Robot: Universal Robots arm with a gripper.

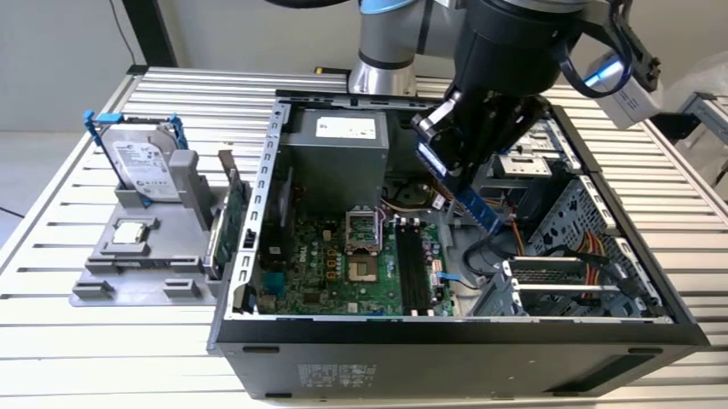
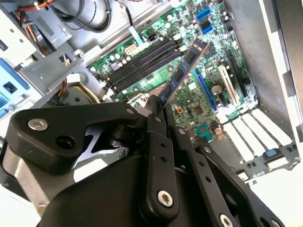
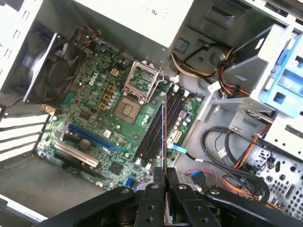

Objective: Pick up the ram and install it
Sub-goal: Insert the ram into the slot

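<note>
Protruding from the end effector (image 2: 158,108) (pinched edge-on): the ram (image 2: 185,70).

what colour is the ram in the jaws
The ram is blue with black chips; it shows best in the second wrist view.

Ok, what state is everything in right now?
gripper: shut on the ram.
ram: held tilted over the open case, not seated.
slots: empty.
CPU socket: cover frame open.
case: on its side, panel off.
hard drive: upright in its holder, outside the case.
</note>
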